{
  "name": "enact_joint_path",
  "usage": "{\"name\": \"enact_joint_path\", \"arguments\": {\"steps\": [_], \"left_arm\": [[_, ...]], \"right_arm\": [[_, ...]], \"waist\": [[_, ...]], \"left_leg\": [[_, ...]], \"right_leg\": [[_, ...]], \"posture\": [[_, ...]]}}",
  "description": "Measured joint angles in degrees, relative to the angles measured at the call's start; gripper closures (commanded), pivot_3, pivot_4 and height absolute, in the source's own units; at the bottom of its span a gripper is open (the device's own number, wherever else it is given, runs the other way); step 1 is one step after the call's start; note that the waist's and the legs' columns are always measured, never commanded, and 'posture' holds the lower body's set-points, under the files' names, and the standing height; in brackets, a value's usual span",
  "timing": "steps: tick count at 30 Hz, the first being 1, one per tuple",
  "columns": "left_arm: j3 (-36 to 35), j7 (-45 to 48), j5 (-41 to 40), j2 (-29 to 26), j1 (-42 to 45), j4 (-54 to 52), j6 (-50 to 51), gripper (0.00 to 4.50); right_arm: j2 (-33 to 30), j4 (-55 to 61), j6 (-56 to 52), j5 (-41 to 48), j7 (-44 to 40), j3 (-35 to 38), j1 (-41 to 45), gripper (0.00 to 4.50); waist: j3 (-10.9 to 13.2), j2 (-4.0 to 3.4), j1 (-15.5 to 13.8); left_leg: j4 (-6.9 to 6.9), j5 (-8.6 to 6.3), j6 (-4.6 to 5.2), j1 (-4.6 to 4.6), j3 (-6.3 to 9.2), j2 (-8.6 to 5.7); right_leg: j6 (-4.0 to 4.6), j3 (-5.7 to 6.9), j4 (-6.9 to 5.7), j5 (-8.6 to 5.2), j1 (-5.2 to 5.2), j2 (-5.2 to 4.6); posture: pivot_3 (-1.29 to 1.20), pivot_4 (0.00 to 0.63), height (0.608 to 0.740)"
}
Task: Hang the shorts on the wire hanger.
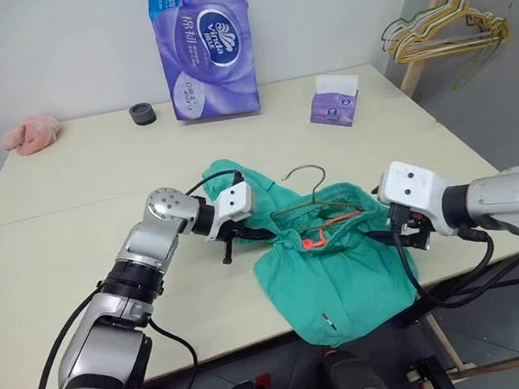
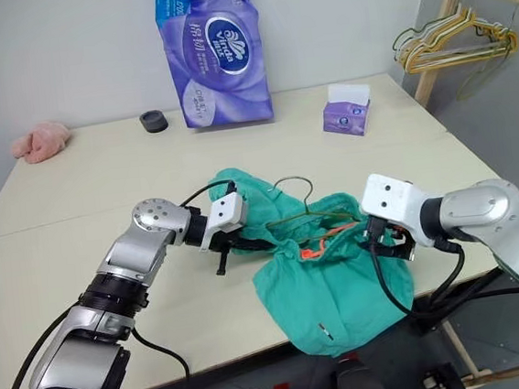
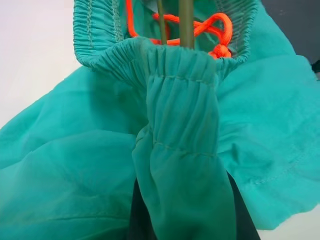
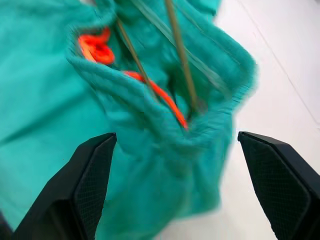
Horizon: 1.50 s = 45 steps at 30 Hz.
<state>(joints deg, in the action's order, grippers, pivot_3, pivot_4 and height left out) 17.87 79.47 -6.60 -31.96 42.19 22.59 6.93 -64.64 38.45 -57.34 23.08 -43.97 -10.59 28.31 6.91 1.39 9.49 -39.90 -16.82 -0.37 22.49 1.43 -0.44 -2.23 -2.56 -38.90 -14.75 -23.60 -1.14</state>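
Observation:
The teal-green shorts (image 1: 341, 274) lie bunched on the table's front edge, with one part hanging over it. Their orange-red drawstring (image 1: 323, 234) shows at the waistband. The wire hanger (image 1: 308, 173) lies partly inside the waistband, its hook sticking out toward the back. Its thin wires (image 3: 186, 22) run into the gathered elastic. My left gripper (image 1: 262, 237) is shut on a pinched fold of the waistband (image 3: 182, 150) at the shorts' left side. My right gripper (image 1: 409, 233) stands open just off the right end of the waistband, its black fingers (image 4: 90, 180) spread wide with nothing between them.
A purple toilet-paper pack (image 1: 204, 48), a black round object (image 1: 142, 114), a purple tissue box (image 1: 334, 100) and a pink cloth (image 1: 31, 134) sit toward the back of the table (image 1: 76, 203). A bunch of hangers (image 1: 446, 34) hangs on a wooden rack at the right.

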Motion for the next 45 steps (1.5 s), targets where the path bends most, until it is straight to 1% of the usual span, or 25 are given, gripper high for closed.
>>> {"name": "enact_joint_path", "arguments": {"steps": [3, 8, 10, 12, 17, 18, 19, 22, 26, 27, 29, 30, 34, 35, 36, 37, 41, 45], "left_arm": [[0.00, 0.07, 0.00, 0.27, -0.01, 0.00, -0.09, 4.50], [0.00, 0.23, 0.01, 0.33, -0.01, 0.01, -0.23, 4.50], [0.00, 0.42, 0.01, 0.51, -0.01, 0.01, -0.36, 4.50], [0.01, 0.80, 0.05, 0.66, 0.00, 0.01, -0.68, 4.50], [0.00, 1.14, 0.10, 0.72, 0.00, 0.03, -0.94, 4.50], [0.00, 1.13, 0.08, 0.78, 0.00, -0.01, -0.92, 4.50], [0.00, 1.13, 0.07, 0.78, 0.00, -0.05, -0.90, 4.50], [0.00, 1.12, 0.06, 0.76, 0.00, -0.21, -0.76, 4.50], [-0.04, 1.07, -0.04, 0.72, -0.04, -0.73, 0.10, 4.50], [-0.06, 1.06, -0.04, 0.71, -0.09, -0.89, 0.21, 4.50], [-0.15, 1.04, -0.04, 0.67, -0.44, -1.39, 0.31, 4.50], [-0.36, 0.80, -0.04, 0.62, -0.53, -1.53, 0.36, 4.50], [-1.68, -0.62, -0.07, 0.63, -0.48, -1.57, 0.26, 4.50], [-2.25, -1.42, -0.16, 0.94, -0.16, -1.00, 0.44, 4.11], [-2.64, -1.84, -0.30, 1.23, 0.37, -0.15, 0.72, 3.99], [-3.50, -2.61, -0.53, 1.78, 1.24, 1.08, 1.28, 3.77], [-4.83, -2.45, -1.28, 1.87, 3.54, 3.68, 1.17, 2.64], [-4.81, -2.40, -0.34, 1.32, 4.25, 7.68, -2.36, 1.41]], "right_arm": [[-0.95, -0.15, 0.03, 0.01, -1.15, 0.65, -1.59, 0.34], [-0.73, -2.39, 1.27, -0.73, -2.26, 0.34, -2.88, 0.34], [0.80, -5.09, 2.80, -2.38, -2.44, -1.42, -2.16, 0.34], [2.61, -8.37, 4.66, -4.36, -3.60, -4.70, -0.51, 0.34], [4.38, -14.01, 9.07, -8.87, -7.44, -10.07, 3.73, 0.34], [5.11, -15.83, 10.34, -10.23, -8.51, -11.55, 4.87, 0.71], [5.64, -16.95, 11.16, -11.13, -9.19, -12.43, 5.36, 0.91], [7.06, -19.85, 12.93, -13.23, -11.28, -14.45, 6.54, 1.93], [8.57, -22.27, 13.95, -15.57, -13.08, -15.23, 6.70, 3.24], [8.88, -22.60, 14.16, -15.95, -13.43, -15.36, 6.70, 3.66], [9.16, -23.02, 14.36, -16.72, -13.67, -15.39, 6.70, 4.26], [9.23, -23.02, 14.51, -17.06, -14.45, -15.49, 6.70, 4.49], [9.54, -22.97, 15.23, -17.85, -15.87, -15.58, 6.67, 4.49], [9.56, -22.93, 15.28, -17.85, -16.01, -15.49, 6.62, 4.50], [9.56, -22.87, 15.29, -17.84, -16.06, -15.44, 6.61, 4.50], [9.56, -22.66, 15.24, -17.82, -16.09, -15.25, 6.60, 4.50], [9.44, -21.44, 14.33, -17.75, -16.16, -13.92, 6.47, 4.50], [8.84, -19.57, 13.60, -17.27, -16.96, -12.61, 5.69, 4.50]], "waist": [[0.00, 0.00, 0.01], [0.00, 0.01, 0.03], [-0.01, 0.01, 0.09], [-0.01, 0.01, 0.18], [0.00, -0.01, 0.20], [0.00, -0.01, 0.22], [0.00, -0.01, 0.21], [0.00, -0.01, 0.19], [-0.01, 0.00, 0.18], [0.00, -0.01, 0.18], [-0.01, -0.01, 0.18], [-0.01, -0.01, 0.17], [-0.01, -0.02, 0.11], [-0.01, -0.02, 0.08], [-0.01, -0.02, 0.06], [-0.01, -0.02, 0.01], [-0.01, -0.02, 0.14], [-0.01, -0.02, 0.20]], "left_leg": [[0.00, 0.00, 0.00, 0.00, -0.02, -0.01], [0.00, 0.00, 0.00, -0.01, -0.03, -0.01], [0.00, 0.00, 0.00, -0.02, -0.04, -0.01], [0.00, 0.00, 0.00, -0.02, -0.05, -0.01], [-0.01, 0.00, 0.00, -0.02, -0.03, -0.01], [-0.01, 0.00, 0.00, -0.02, -0.04, -0.01], [-0.01, 0.00, 0.00, -0.02, -0.02, -0.01], [-0.01, 0.00, 0.00, -0.02, -0.02, -0.01], [-0.02, 0.00, 0.00, -0.02, -0.01, -0.01], [-0.02, 0.00, 0.00, -0.02, -0.01, -0.01], [-0.02, 0.00, 0.00, -0.02, 0.00, -0.01], [-0.02, 0.00, 0.00, -0.01, 0.00, -0.01], [-0.03, 0.00, 0.00, -0.01, 0.02, -0.02], [-0.03, 0.00, -0.01, -0.01, 0.01, -0.02], [-0.04, 0.00, -0.01, -0.01, 0.02, -0.02], [-0.05, 0.00, -0.01, -0.01, 0.02, -0.03], [-0.04, 0.00, -0.01, -0.02, 0.01, -0.03], [-0.04, 0.00, -0.01, -0.02, 0.02, -0.02]], "right_leg": [[0.00, 0.00, 0.00, 0.00, 0.00, 0.00], [0.00, 0.00, 0.00, 0.00, 0.00, 0.00], [0.00, 0.00, 0.00, 0.00, 0.02, 0.00], [0.00, 0.00, 0.00, 0.00, 0.01, 0.01], [0.00, 0.01, 0.00, 0.00, 0.01, 0.01], [0.00, 0.01, -0.01, 0.00, 0.01, 0.01], [0.00, 0.02, -0.01, 0.00, 0.01, 0.01], [0.01, 0.02, -0.01, 0.00, 0.00, 0.01], [0.01, 0.01, -0.02, 0.01, 0.01, 0.00], [0.01, 0.01, -0.03, 0.01, 0.00, 0.00], [0.01, 0.01, -0.03, 0.01, 0.00, -0.01], [0.01, 0.01, -0.03, 0.01, 0.00, -0.01], [0.01, 0.02, -0.03, 0.01, 0.01, -0.02], [0.01, 0.02, -0.03, 0.01, 0.01, -0.03], [0.01, 0.02, -0.03, 0.01, 0.01, -0.03], [0.01, 0.04, -0.04, 0.01, 0.01, -0.03], [0.01, 0.04, -0.04, 0.01, 0.00, -0.03], [0.02, 0.04, -0.04, 0.01, 0.00, -0.02]], "posture": [[-0.26, 0.074, 0.740], [-0.26, 0.073, 0.740], [-0.26, 0.071, 0.740], [-0.25, 0.071, 0.740], [-0.24, 0.068, 0.740], [-0.24, 0.068, 0.740], [-0.24, 0.068, 0.740], [-0.24, 0.069, 0.740], [-0.23, 0.070, 0.740], [-0.23, 0.070, 0.740], [-0.23, 0.070, 0.740], [-0.23, 0.071, 0.740], [-0.23, 0.071, 0.740], [-0.23, 0.071, 0.740], [-0.23, 0.071, 0.740], [-0.23, 0.071, 0.740], [-0.24, 0.070, 0.740], [-0.24, 0.070, 0.740]]}}
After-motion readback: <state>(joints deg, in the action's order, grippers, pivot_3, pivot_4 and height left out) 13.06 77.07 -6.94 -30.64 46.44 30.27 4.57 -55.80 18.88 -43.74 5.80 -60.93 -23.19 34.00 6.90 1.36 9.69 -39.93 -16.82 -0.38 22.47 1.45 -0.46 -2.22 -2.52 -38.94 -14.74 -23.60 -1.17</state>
